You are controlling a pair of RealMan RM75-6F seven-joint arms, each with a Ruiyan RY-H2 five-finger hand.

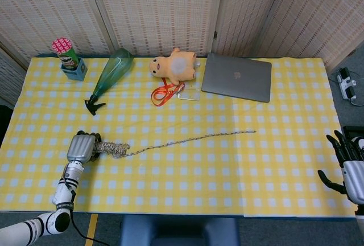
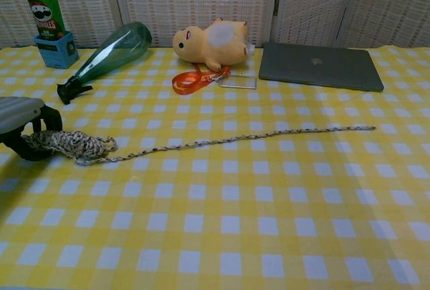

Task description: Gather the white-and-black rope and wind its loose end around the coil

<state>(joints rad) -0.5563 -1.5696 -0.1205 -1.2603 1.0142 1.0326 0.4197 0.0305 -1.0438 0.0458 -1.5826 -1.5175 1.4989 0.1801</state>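
The white-and-black rope has a bunched coil near the table's left edge. Its loose end trails right across the yellow checked cloth to a tip. My left hand lies over the coil's left end, with its dark fingers curled down around it. My right hand hangs beyond the table's right edge, far from the rope, fingers spread and empty. The chest view does not show it.
Along the back stand a Pringles can in a blue box, a lying green bottle, an orange plush toy with an orange lanyard, and a shut grey laptop.
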